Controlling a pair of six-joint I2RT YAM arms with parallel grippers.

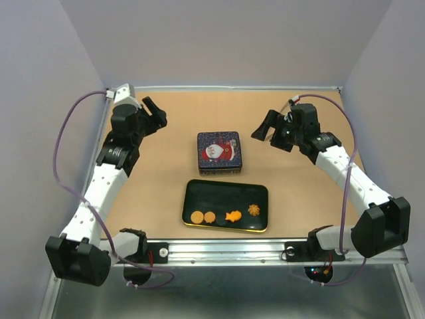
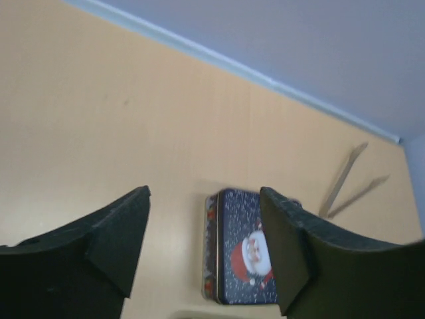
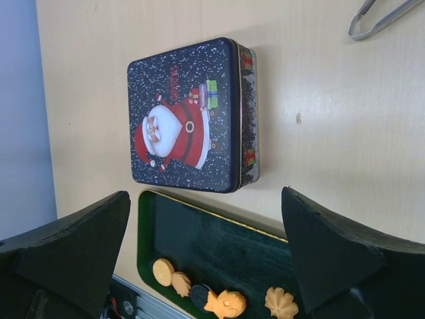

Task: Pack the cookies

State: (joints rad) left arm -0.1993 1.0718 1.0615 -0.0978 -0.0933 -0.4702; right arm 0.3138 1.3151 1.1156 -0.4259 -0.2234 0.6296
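Several cookies lie along the near edge of a dark green tray [image 1: 226,198]: two tan rounds [image 1: 196,216], a dark round [image 1: 222,218], an orange fish [image 1: 233,216] and a tan swirl [image 1: 254,210]. They also show in the right wrist view: rounds [image 3: 163,271], fish [image 3: 226,304] and swirl [image 3: 281,302]. A closed Santa tin [image 1: 219,151] stands just behind the tray. My left gripper [image 1: 158,111] is open and empty, up in the air left of the tin. My right gripper [image 1: 263,126] is open and empty, up right of the tin.
Metal tongs [image 3: 382,16] lie on the wooden table beyond the tin, also seen in the left wrist view [image 2: 342,179]. Grey walls close off the table at the back and sides. A metal rail [image 1: 226,251] runs along the near edge.
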